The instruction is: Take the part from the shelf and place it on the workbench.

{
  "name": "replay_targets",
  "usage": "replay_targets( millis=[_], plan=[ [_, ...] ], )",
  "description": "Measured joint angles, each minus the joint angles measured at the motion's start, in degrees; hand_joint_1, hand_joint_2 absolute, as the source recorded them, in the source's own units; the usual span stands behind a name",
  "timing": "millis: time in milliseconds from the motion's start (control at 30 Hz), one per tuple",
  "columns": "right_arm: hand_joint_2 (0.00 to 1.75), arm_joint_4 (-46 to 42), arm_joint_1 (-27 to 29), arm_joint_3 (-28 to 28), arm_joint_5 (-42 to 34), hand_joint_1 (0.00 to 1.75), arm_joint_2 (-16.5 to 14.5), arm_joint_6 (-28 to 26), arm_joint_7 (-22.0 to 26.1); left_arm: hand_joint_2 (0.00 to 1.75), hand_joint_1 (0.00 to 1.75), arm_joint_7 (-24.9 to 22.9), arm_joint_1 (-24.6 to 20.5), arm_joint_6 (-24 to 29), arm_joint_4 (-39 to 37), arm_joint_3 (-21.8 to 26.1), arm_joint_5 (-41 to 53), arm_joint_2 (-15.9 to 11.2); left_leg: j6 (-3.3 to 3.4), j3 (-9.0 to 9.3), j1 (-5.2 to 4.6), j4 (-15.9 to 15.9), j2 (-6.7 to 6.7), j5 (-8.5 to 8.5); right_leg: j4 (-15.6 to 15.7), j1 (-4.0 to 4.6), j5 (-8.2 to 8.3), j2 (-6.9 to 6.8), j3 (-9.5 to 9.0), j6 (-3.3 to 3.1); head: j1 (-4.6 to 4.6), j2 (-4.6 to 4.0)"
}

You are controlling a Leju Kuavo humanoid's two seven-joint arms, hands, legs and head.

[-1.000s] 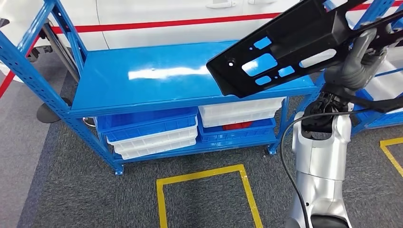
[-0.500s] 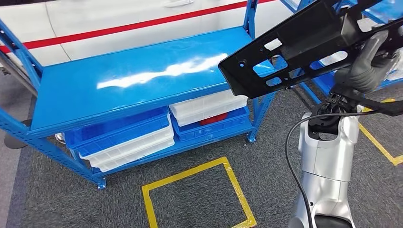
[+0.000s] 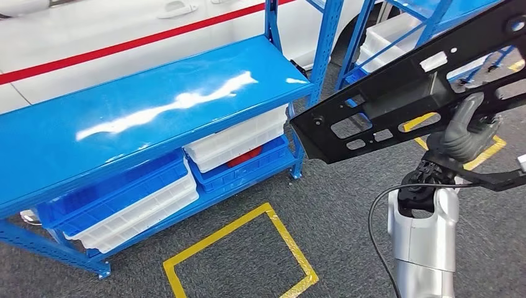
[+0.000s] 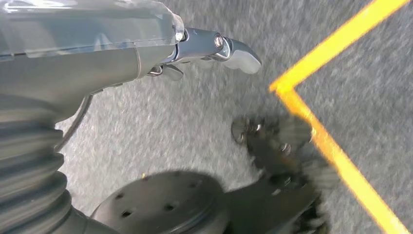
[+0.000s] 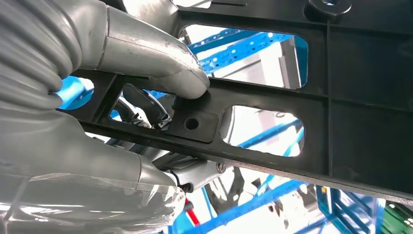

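My right hand grips a long black plastic part with several cut-out holes, holding it up in the air, slanting from the right edge of the head view down toward the middle. In the right wrist view the thumb presses on a rib of the part beside a small round hole. The part hangs just past the right end of the blue shelf's bare top. My left hand hangs over the grey carpet with a finger stretched out and nothing in it.
Blue and white bins sit on the shelf's lower level. A second blue rack stands behind the part. A white car with a red stripe is behind the shelf. Yellow tape squares mark the carpet.
The whole picture has shifted: the camera has turned to the right, so the shelf slid left and tilted. The part stays in my right hand, now lower in view and past the shelf's end.
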State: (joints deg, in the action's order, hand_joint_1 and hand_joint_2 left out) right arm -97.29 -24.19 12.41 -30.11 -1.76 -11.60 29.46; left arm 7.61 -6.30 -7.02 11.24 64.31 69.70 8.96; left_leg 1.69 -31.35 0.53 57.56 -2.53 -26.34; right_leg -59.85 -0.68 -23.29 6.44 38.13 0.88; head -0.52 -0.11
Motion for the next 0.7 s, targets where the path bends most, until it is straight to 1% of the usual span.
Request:
replay_targets(
  millis=[33,67,100,133,167,200,233,267,300,333,367,400,433,467,500,533,567,600,633,667,700],
  plan=[
    [1.75,-0.04,0.31,0.0,-0.14,1.75,-0.1,0.26,0.18,1.75,0.0,0.02,0.01,-0.13,0.01,-0.01,-0.12,-0.08,0.16,0.1,0.14,-0.49,0.82,0.34,-2.15,-0.03,-1.43,-1.93,0.98,0.18,0.01,0.0],
    [1.75,-0.04,0.52,0.0,-0.39,1.75,-0.3,0.66,0.36,1.75,0.0,0.06,0.12,-0.26,0.01,0.0,-0.35,-0.2,0.28,0.11,0.09,-0.71,1.65,0.5,-5.53,-0.2,-3.26,-3.99,2.44,0.37,0.01,0.0],
    [1.75,0.02,0.7,-0.01,-0.7,1.75,-0.55,1.17,0.43,1.75,0.0,0.1,0.32,-0.26,0.02,0.01,-0.63,-0.3,0.32,0.04,0.07,-0.75,2.56,0.53,-9.43,-0.39,-5.09,-5.26,4.19,0.7,0.01,0.0],
    [1.75,0.13,0.92,-0.01,-0.99,1.75,-0.86,1.68,0.45,1.75,0.0,0.11,0.51,-0.18,0.02,0.03,-0.9,-0.39,0.28,-0.01,0.07,-0.73,3.47,0.51,-12.6,-0.61,-6.26,-5.88,5.55,1.06,0.01,0.0],
    [1.75,0.32,1.09,-0.02,-1.23,1.75,-1.15,2.16,0.46,1.75,0.0,0.12,0.64,-0.02,0.02,0.05,-1.21,-0.43,0.21,-0.04,0.07,-0.71,4.39,0.46,-14.09,-0.85,-6.49,-6.19,6.05,1.4,0.0,0.0],
    [1.75,0.57,1.15,-0.04,-1.41,1.75,-1.41,2.59,0.46,1.75,0.0,0.16,0.7,0.18,0.02,0.08,-1.57,-0.42,0.1,-0.06,0.07,-0.66,5.25,0.39,-13.37,-1.02,-5.74,-6.47,5.43,1.67,0.0,0.0],
    [1.75,0.89,1.03,-0.1,-1.54,1.75,-1.65,3.02,0.52,1.75,0.0,0.25,0.7,0.35,0.02,0.15,-1.97,-0.38,-0.07,-0.03,0.08,-0.57,6.06,0.28,-10.38,-1.13,-4.2,-7.06,3.58,1.84,0.0,0.0],
    [1.75,1.28,0.79,-0.22,-1.63,1.75,-1.9,3.47,0.67,1.75,0.0,0.35,0.67,0.54,0.02,0.25,-2.38,-0.34,-0.32,0.02,0.06,-0.42,6.79,0.12,-6.27,-1.15,-2.71,-8.27,1.14,1.88,0.0,0.0],
    [1.75,1.75,0.43,-0.43,-1.69,1.75,-2.21,3.87,0.88,1.75,0.0,0.47,0.65,0.73,0.02,0.37,-2.69,-0.31,-0.66,0.02,-0.07,-0.22,7.43,-0.11,-2.64,-0.94,-1.65,-9.49,-0.94,1.62,-0.01,0.0],
    [1.75,2.29,0.03,-0.68,-1.72,1.75,-2.64,4.17,1.14,1.75,0.0,0.55,0.63,0.93,0.02,0.5,-2.96,-0.29,-1.05,0.07,-0.18,-0.07,7.98,-0.29,-0.09,-0.69,-1.07,-10.3,-2.34,1.2,-0.01,0.0],
    [1.75,2.89,-0.31,-0.98,-1.72,1.75,-3.09,4.37,1.38,1.75,0.0,0.6,0.61,1.18,0.02,0.65,-3.25,-0.3,-1.47,0.13,-0.31,0.03,8.52,-0.45,1.0,-0.41,-1.05,-10.61,-2.83,0.7,-0.01,0.0],
    [1.75,3.52,-0.58,-1.29,-1.72,1.75,-3.48,4.46,1.5,1.75,0.0,0.61,0.58,1.43,0.02,0.84,-3.54,-0.31,-1.87,0.23,-0.39,0.02,9.07,-0.54,1.07,-0.1,-1.07,-10.09,-2.73,0.14,-0.01,0.0],
    [1.75,4.13,-0.77,-1.59,-1.71,1.75,-3.9,4.49,1.53,1.75,0.0,0.58,0.53,1.65,0.02,1.08,-3.82,-0.32,-2.26,0.37,-0.3,-0.02,9.55,-0.62,1.16,-0.08,-0.98,-9.33,-2.64,-0.32,-0.01,0.0],
    [1.75,4.71,-0.91,-1.93,-1.7,1.75,-4.37,4.46,1.42,1.75,0.0,0.48,0.47,1.92,0.02,1.31,-3.99,-0.4,-2.64,0.38,-0.15,0.25,9.17,-0.99,1.31,-0.1,-0.85,-8.71,-2.6,-0.72,-0.01,0.0],
    [1.75,5.25,-1.1,-2.3,-1.76,1.75,-4.85,4.37,1.15,1.75,0.0,0.32,0.45,2.23,0.02,1.49,-4.01,-0.53,-2.91,0.04,0.02,1.25,8.08,-1.82,1.46,-0.16,-0.7,-8.1,-2.6,-1.15,-0.01,0.0],
    [1.75,5.8,-1.32,-2.73,-1.87,1.75,-5.43,4.23,0.78,1.75,0.0,0.1,0.5,2.56,0.02,1.59,-3.96,-0.68,-3.08,-0.79,0.17,3.31,6.56,-3.23,1.6,-0.27,-0.56,-7.53,-2.62,-1.56,-0.01,0.0],
    [1.75,6.42,-1.48,-3.19,-2.02,1.75,-6.04,4.11,0.39,1.75,0.0,-0.13,0.64,2.89,0.02,1.66,-3.88,-0.86,-3.15,-2.27,0.25,6.68,4.83,-5.11,1.64,-0.23,-0.48,-6.91,-2.6,-1.87,-0.01,0.0],
    [1.75,7.12,-1.58,-3.65,-2.18,1.75,-6.58,4.02,0.05,1.75,0.0,-0.29,0.86,3.16,0.02,1.75,-3.84,-1.03,-3.14,-4.15,0.25,10.76,3.79,-7.01,1.62,-0.13,-0.43,-6.2,-2.56,-2.13,-0.02,0.0],
    [1.75,7.8,-1.59,-4.04,-2.31,1.75,-7.07,3.97,-0.18,1.75,0.0,-0.42,1.08,3.34,0.02,1.86,-3.86,-1.19,-3.12,-5.95,0.24,14.46,3.28,-8.34,1.59,0.02,-0.39,-5.42,-2.51,-2.29,-0.02,0.0],
    [1.75,8.45,-1.55,-4.35,-2.45,1.75,-7.48,3.98,-0.33,1.75,0.0,-0.47,1.25,3.58,0.02,1.99,-3.96,-1.37,-3.05,-7.21,0.21,16.78,3.0,-8.66,1.52,0.18,-0.37,-4.53,-2.48,-2.36,-0.02,0.0],
    [1.75,8.99,-1.52,-4.57,-2.63,1.75,-7.78,4.02,-0.42,1.75,0.0,-0.46,1.33,3.88,0.02,2.16,-4.23,-1.56,-2.9,-7.47,0.2,16.78,2.84,-7.77,1.42,0.3,-0.35,-3.66,-2.45,-2.39,-0.02,0.0]
  ],
)
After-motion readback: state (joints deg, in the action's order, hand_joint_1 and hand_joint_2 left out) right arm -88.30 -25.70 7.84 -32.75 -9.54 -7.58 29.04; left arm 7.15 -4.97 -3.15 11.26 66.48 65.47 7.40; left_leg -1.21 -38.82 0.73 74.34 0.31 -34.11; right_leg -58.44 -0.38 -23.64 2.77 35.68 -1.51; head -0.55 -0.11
